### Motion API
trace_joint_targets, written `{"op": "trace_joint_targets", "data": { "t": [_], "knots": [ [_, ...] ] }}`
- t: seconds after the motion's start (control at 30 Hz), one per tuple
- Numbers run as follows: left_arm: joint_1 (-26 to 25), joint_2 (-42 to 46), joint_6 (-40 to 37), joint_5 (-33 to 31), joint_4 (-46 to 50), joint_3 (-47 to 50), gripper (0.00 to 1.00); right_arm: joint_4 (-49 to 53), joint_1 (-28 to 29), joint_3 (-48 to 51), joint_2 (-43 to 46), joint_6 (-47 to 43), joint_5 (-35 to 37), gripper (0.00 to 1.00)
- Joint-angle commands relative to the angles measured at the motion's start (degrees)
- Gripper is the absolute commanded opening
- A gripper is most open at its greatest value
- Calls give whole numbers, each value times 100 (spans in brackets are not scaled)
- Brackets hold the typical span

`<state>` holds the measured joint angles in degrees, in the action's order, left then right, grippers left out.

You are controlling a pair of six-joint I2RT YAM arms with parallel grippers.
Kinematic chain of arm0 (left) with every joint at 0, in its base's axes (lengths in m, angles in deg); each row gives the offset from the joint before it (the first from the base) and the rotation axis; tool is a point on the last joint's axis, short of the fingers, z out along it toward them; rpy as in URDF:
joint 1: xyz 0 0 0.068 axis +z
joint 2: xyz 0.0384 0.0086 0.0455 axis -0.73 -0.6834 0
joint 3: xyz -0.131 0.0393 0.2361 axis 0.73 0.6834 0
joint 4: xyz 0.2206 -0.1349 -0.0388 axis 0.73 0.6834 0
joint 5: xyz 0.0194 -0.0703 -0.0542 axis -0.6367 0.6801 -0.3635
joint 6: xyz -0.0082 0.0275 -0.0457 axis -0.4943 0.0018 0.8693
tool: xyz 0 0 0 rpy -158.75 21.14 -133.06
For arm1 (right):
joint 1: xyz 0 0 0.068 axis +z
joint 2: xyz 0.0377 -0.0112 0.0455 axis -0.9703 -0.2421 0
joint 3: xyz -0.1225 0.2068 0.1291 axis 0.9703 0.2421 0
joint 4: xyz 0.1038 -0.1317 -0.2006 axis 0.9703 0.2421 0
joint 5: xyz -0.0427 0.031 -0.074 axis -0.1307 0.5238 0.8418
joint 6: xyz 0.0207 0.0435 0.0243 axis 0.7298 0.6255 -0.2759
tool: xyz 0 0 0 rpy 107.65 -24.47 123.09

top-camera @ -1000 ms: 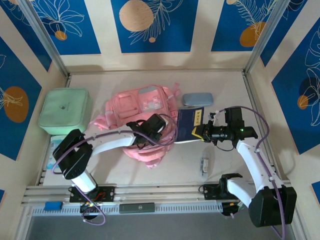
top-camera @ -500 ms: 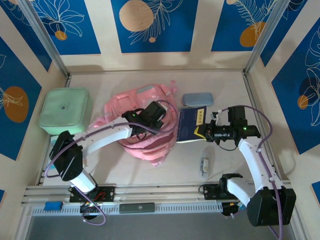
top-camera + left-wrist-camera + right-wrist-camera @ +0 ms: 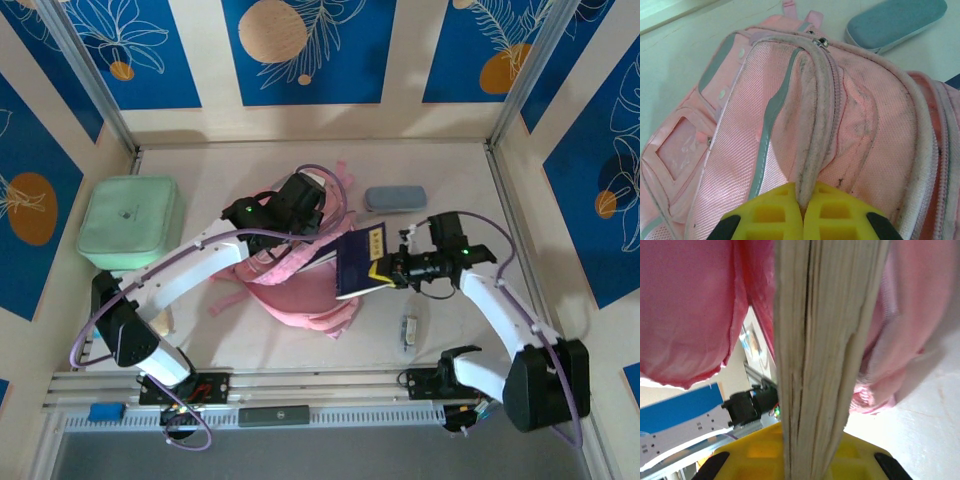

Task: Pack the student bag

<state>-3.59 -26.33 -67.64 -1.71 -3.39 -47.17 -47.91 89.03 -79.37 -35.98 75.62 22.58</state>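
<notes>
From above, the pink student bag (image 3: 300, 295) lies mid-table, and the left gripper (image 3: 312, 208) is pinched on its far top edge, holding the mouth up. The right gripper (image 3: 380, 270) is clamped on a dark blue book (image 3: 355, 262) tipped on edge, long side facing the bag just left of those fingers, so the push looks like the right arm's job. The yellow label on the cover is too small to read. Left wrist: yellow fingers (image 3: 775, 215) squeezed together on the zipper rim, a blue case (image 3: 895, 20) beyond. Right wrist: the book's page edge runs straight ahead, pink fabric either side. No writing legible.
</notes>
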Motion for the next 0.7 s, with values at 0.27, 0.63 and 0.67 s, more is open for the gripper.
{"op": "trace_joint_targets", "data": {
  "t": [0.27, 0.63, 0.67],
  "knots": [
    [35, 298, 315, -115, -433, -211, 0, -1680, 1122, -1474, -2540, 64, 134, 0],
    [117, 337, 371, -18, -620, 57, 0, -1150, 518, -1672, -3151, -501, 698, 33],
    [125, 336, 374, -9, -635, 88, 0, -1093, 454, -1613, -3028, -547, 743, 35]
  ]
}}
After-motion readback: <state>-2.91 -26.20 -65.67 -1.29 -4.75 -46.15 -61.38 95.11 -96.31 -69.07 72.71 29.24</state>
